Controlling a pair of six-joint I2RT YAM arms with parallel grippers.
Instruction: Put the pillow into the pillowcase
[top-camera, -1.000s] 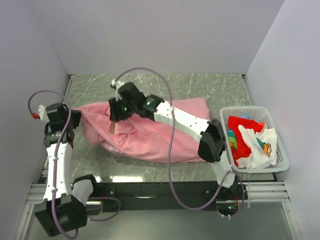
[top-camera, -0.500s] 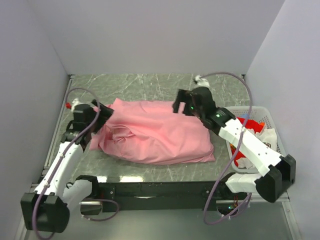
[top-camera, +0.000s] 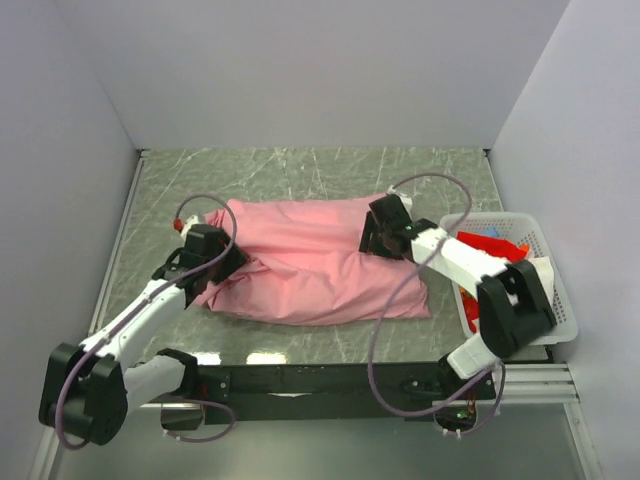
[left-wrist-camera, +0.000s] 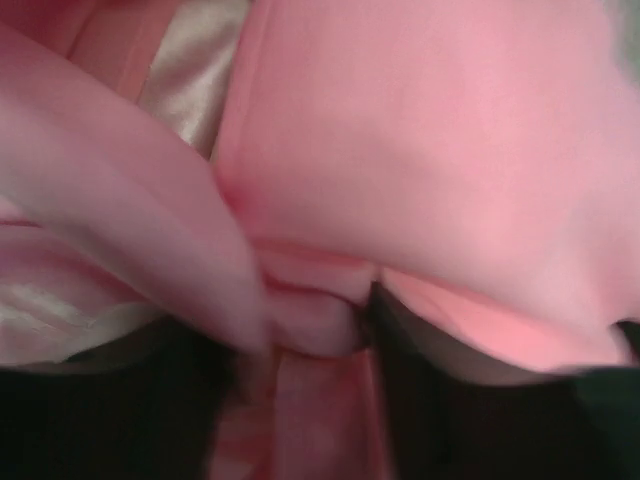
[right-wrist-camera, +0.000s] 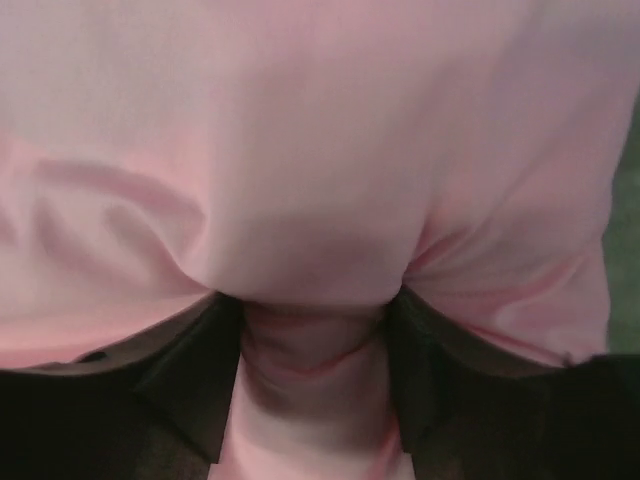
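Note:
The pink pillowcase (top-camera: 310, 268) lies stuffed and rumpled across the middle of the table. The pillow is almost wholly hidden inside it; only a cream strip (left-wrist-camera: 190, 75) shows between pink folds in the left wrist view. My left gripper (top-camera: 222, 264) presses into the pillowcase's left end, and pink fabric (left-wrist-camera: 420, 150) is bunched between its dark fingers (left-wrist-camera: 440, 400). My right gripper (top-camera: 374, 236) sits on the upper right part. Its open fingers (right-wrist-camera: 190, 380) straddle a bulge of the pink cloth (right-wrist-camera: 310, 200), with creases running out from the tips.
A white basket (top-camera: 500, 217) stands at the right edge, holding a red cloth (top-camera: 478, 292) and a white printed cloth (top-camera: 532, 282). The right forearm passes over its left side. Walls close in on the left, back and right.
The right arm swung from the pillowcase's left-middle to its upper right. The left arm moved down and to the right at the left end. Both jaws opened, then began to close on the fabric.

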